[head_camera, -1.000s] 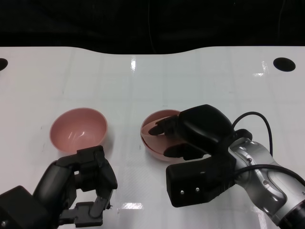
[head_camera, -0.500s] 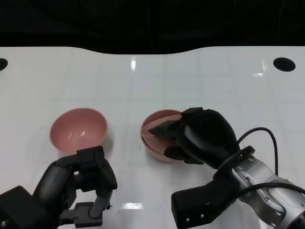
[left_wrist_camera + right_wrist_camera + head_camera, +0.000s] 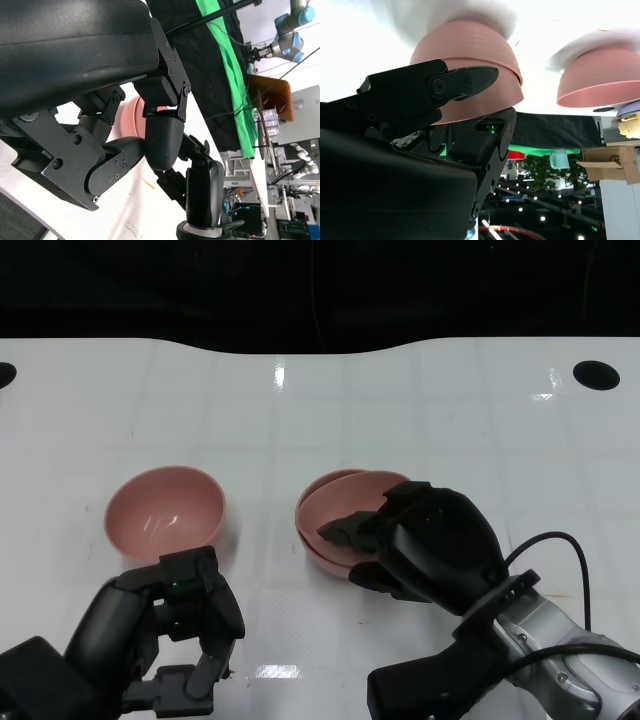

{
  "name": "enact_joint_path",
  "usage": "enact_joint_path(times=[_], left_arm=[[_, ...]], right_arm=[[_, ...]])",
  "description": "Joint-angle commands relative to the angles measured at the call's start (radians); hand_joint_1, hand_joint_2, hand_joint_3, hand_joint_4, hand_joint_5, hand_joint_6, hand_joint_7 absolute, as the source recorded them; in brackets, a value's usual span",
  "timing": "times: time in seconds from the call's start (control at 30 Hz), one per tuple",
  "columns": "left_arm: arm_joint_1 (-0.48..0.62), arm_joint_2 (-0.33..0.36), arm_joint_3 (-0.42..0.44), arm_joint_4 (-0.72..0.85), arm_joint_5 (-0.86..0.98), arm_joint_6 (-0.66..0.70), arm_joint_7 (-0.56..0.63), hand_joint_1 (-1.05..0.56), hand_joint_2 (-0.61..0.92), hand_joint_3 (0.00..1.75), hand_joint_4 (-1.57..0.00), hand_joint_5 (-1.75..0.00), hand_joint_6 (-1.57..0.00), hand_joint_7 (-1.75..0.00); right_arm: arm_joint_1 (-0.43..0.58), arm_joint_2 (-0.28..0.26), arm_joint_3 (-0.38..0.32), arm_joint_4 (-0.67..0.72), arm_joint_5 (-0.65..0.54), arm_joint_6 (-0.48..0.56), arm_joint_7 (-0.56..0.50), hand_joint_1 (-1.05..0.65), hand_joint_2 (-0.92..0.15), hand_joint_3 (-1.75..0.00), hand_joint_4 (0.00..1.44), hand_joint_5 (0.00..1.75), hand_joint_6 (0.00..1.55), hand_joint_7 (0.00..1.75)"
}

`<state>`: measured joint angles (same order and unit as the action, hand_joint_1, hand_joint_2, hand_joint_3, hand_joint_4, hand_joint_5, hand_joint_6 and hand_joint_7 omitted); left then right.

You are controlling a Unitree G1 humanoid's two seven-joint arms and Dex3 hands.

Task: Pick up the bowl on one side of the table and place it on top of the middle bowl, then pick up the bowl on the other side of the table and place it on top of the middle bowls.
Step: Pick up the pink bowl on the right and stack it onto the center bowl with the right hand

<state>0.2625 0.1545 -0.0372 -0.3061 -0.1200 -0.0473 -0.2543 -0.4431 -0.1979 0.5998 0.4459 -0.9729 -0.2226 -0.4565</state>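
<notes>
The white table (image 3: 420, 410) fills the head view, with two groups of pink bowls near its middle. In the middle stands a stack of two: the middle bowl (image 3: 318, 540) below, and a second bowl (image 3: 350, 502) nested in it at a slight tilt, so the first stacking appears done or nearly so. The right hand (image 3: 425, 545) lies against the near side of that stack, fingers reaching over the upper bowl's rim; the right wrist view shows one finger along the outer wall, but whether it pinches the rim or has let go I cannot tell. The remaining bowl (image 3: 166, 512) sits upright on the robot's left side, well apart from the stack. The left hand (image 3: 185, 625) hovers just in front of it, fingers closed, holding nothing. What is left, by my judgement: freeing the right hand, then lifting the left-side bowl onto the stack.
</notes>
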Motion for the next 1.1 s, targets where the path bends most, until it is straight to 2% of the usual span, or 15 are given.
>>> enact_joint_path(times=[0.03, 0.17, 0.37, 0.53, 0.63, 0.8, 1.1], left_arm=[[0.000, 0.013, 0.007, 0.002, -0.001, 0.005, -0.008, -0.11, 0.47, 1.23, -0.86, -1.69, -0.82, -1.51], [-0.002, 0.013, 0.005, 0.004, 0.013, 0.004, 0.001, -0.14, 0.53, 1.14, -0.86, -1.70, -0.81, -1.52], [0.002, 0.010, 0.006, -0.008, 0.011, 0.029, 0.005, -0.12, 0.46, 1.25, -0.86, -1.71, -0.82, -1.52], [0.001, 0.012, 0.007, 0.002, 0.022, 0.016, 0.003, -0.12, 0.39, 1.36, -0.85, -1.72, -0.81, -1.54], [0.000, 0.015, 0.008, 0.005, 0.027, 0.006, -0.001, -0.13, 0.40, 1.35, -0.85, -1.72, -0.81, -1.54], [0.000, 0.015, 0.010, 0.004, 0.027, 0.012, 0.000, -0.14, 0.42, 1.30, -0.85, -1.72, -0.82, -1.53], [0.002, 0.014, 0.011, 0.004, 0.016, 0.003, -0.007, -0.12, 0.44, 1.28, -0.86, -1.70, -0.81, -1.53]], right_arm=[[0.003, -0.013, 0.004, 0.032, -0.009, -0.013, -0.059, -0.46, -0.92, -0.12, 0.74, 0.65, 0.88, 0.06], [-0.001, -0.006, 0.007, 0.073, -0.010, -0.033, -0.125, -0.45, -0.92, -0.10, 0.73, 0.65, 0.88, 0.05], [-0.014, 0.014, 0.007, 0.133, -0.014, -0.045, -0.227, -0.45, -0.92, -0.13, 0.65, 0.68, 0.85, 0.03], [-0.021, 0.048, 0.007, 0.203, -0.001, -0.071, -0.321, -0.45, -0.92, -0.11, 0.51, 0.85, 0.80, 0.01], [-0.030, 0.062, 0.013, 0.240, -0.007, -0.081, -0.365, -0.45, -0.92, -0.12, 0.42, 0.95, 0.77, 0.01], [-0.041, 0.075, 0.017, 0.273, -0.001, -0.098, -0.400, -0.44, -0.92, -0.12, 0.36, 1.01, 0.73, 0.00], [-0.050, 0.072, 0.029, 0.293, -0.003, -0.098, -0.409, -0.45, -0.92, -0.11, 0.35, 1.03, 0.74, 0.01]])
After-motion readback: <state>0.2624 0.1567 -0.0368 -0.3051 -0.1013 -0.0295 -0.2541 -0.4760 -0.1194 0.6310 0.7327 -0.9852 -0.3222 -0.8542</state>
